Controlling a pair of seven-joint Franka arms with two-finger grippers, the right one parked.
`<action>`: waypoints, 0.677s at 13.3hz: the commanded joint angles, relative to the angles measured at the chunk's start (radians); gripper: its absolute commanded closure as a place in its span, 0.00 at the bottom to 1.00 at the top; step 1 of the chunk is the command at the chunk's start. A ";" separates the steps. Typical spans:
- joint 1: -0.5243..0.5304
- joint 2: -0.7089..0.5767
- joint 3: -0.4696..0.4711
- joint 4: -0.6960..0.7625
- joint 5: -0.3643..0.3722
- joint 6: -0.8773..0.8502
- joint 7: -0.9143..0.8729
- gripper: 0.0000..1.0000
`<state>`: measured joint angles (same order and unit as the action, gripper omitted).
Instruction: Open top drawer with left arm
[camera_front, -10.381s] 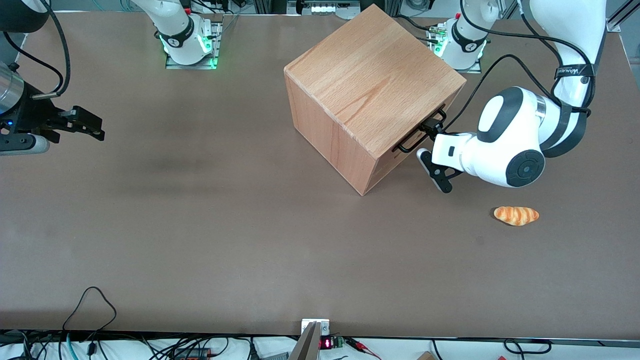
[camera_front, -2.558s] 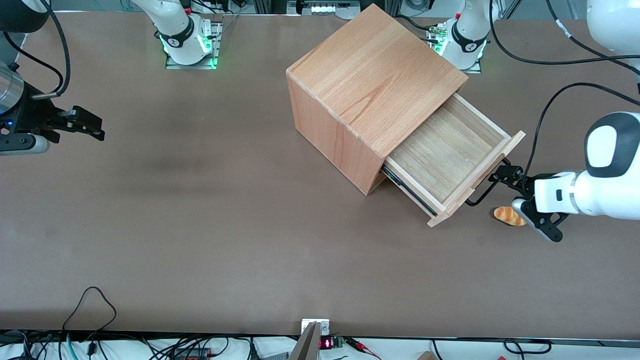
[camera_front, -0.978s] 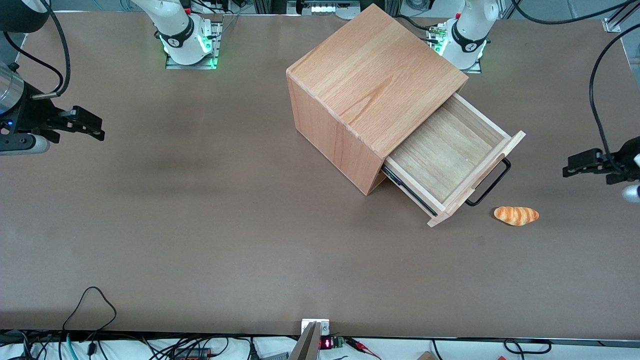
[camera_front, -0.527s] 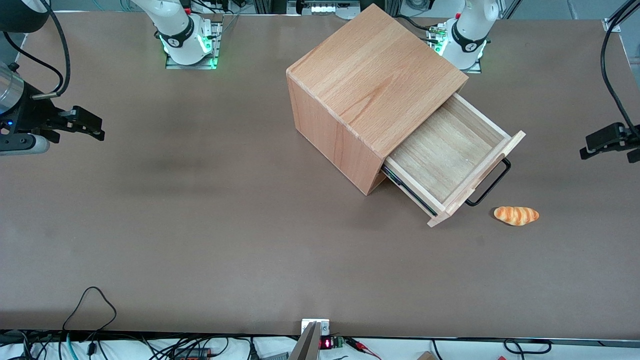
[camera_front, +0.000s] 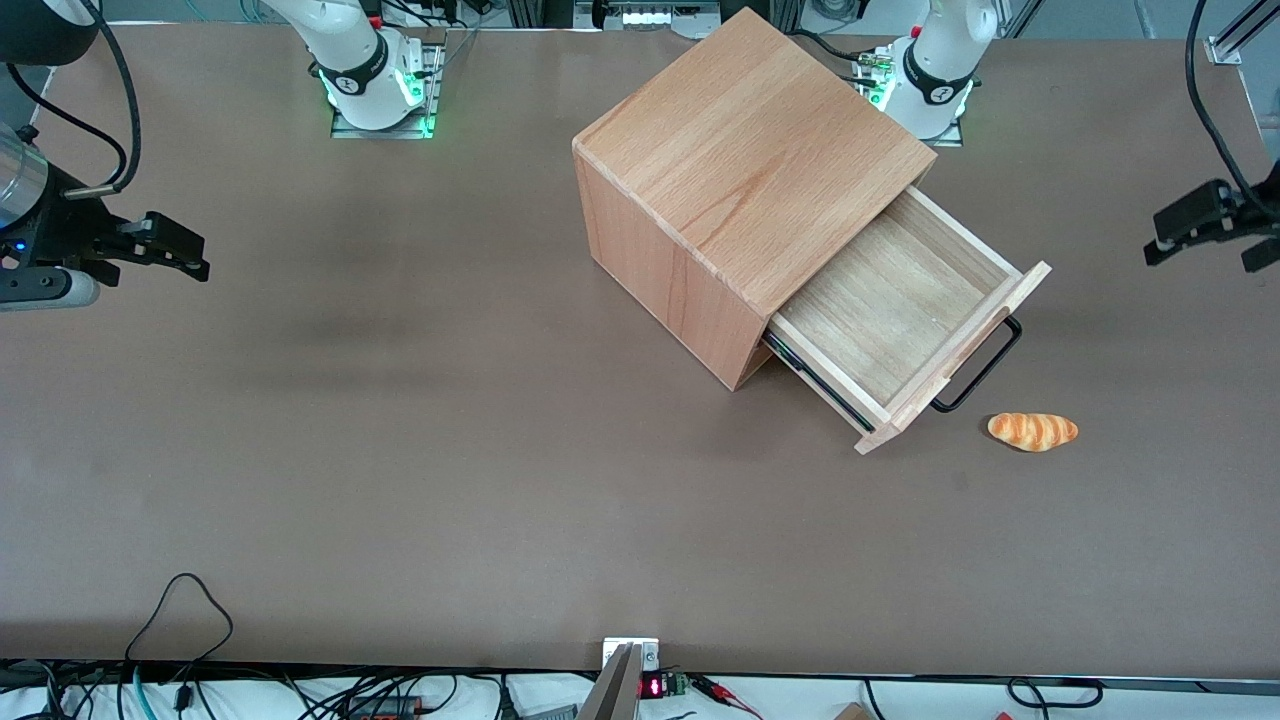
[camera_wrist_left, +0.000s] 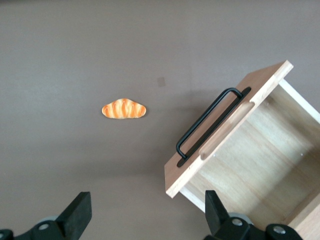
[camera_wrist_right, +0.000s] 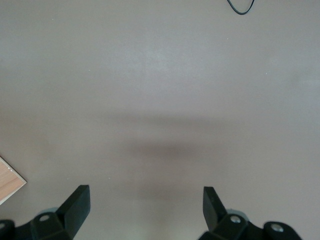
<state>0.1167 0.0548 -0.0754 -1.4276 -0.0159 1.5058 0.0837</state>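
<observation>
Hovering at the right edge of the front frame, upper part, the left arm's gripper hung above the table w/ nothing between its black fingers; jaws were spread wide, released, as the wrist cam showed both tips far apart w/ bare table between them; only the gripper and a bit of black cable showed in the front frame; the gripper was well apart from the top drawer, toward the working arm's end of the table. The top drawer stood pulled far out of the beech casing, right of frame centre; pale wooden inside lay open to view, nothing seen in it; its front panel faced the working arm's end, w/ the thin black U-shaped handle free, untouched. A small croissant-like bread piece lay on the table just in front of the drawer's front panel, near the handle but not touching, nearer the front cam than the gripper; in the wrist view it lay apart from the panel.
</observation>
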 joint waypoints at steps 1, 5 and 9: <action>-0.020 -0.117 0.023 -0.179 0.027 0.095 -0.008 0.00; -0.011 -0.159 0.017 -0.240 0.025 0.119 -0.007 0.00; 0.009 -0.158 0.022 -0.226 0.011 0.060 0.031 0.00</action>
<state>0.1194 -0.0789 -0.0608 -1.6334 -0.0159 1.5858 0.0870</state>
